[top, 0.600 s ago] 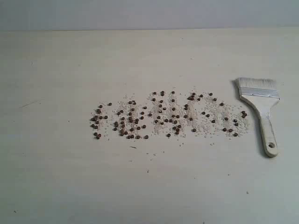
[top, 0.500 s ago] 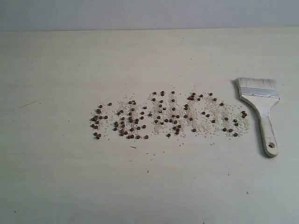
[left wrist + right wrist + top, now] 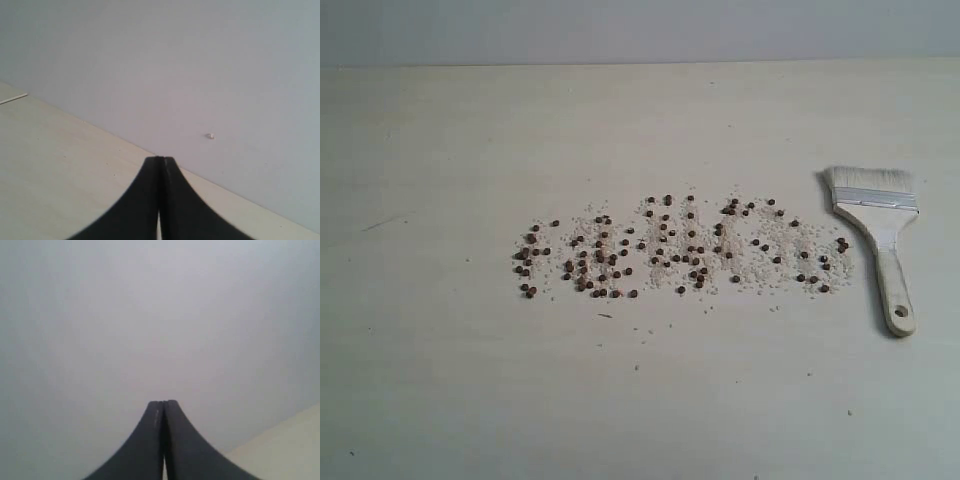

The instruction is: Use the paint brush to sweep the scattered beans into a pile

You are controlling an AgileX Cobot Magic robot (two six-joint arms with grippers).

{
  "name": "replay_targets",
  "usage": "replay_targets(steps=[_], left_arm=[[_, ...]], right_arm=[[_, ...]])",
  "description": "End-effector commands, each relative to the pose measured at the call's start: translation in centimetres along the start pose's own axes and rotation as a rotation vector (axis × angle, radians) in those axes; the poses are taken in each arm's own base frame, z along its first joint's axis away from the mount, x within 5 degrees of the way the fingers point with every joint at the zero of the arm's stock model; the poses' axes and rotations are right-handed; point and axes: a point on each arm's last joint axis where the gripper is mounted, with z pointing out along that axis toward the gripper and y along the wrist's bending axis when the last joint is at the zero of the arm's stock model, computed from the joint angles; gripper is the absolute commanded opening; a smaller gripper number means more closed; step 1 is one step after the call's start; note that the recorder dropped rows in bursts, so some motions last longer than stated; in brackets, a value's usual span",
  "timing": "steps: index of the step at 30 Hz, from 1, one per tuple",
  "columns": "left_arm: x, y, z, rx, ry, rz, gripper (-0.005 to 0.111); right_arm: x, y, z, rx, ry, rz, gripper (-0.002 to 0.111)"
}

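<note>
Beans scattered in a band mid-table, paint brush lying at their right end; both grippers clenched on nothing.
Exterior view: the dark beans are strewn among pale crumbs in a wide strip across the pale table. The brush lies flat just beside the strip's right end, bristles toward the far edge, the handle's holed end toward the near edge. Left wrist view: the left gripper has its black jaws pressed together, holding nothing, with the table below and a grey wall ahead. Right wrist view: the right gripper is likewise closed tight and empty, facing the wall.
</note>
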Motion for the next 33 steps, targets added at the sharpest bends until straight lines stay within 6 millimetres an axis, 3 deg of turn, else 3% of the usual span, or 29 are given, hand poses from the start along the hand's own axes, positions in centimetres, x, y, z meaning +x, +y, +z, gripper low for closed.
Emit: replay_targets(steps=[1,6,11,16,24,29,33], left_arm=[[0.0,0.0,0.0,0.0,-0.005,-0.005,0.0],[0.0,0.0,0.0,0.0,-0.005,-0.005,0.0],[0.0,0.0,0.0,0.0,-0.005,-0.005,0.0],[0.0,0.0,0.0,0.0,-0.005,-0.005,0.0],[0.0,0.0,0.0,0.0,-0.005,-0.005,0.0],[0.0,0.0,0.0,0.0,-0.005,-0.005,0.0],[0.0,0.0,0.0,0.0,-0.005,-0.005,0.0]], right_arm=[[-0.3,0.0,-0.1,-0.015,-0.042,0.149,0.0],[-0.2,0.0,-0.1,-0.008,-0.026,0.065,0.0],[-1.8,1.3,1.9,0.037,0.087,-0.02,0.0],[-3.4,2.7,5.4,0.088,0.278,-0.165,0.0],[-4.8,4.6,13.1,0.136,0.736,-0.373,0.0],[-4.0,4.0,17.0,0.209,1.041,-0.439,0.0],[-1.5,2.8,18.0,0.253,1.26,-0.423,0.0]])
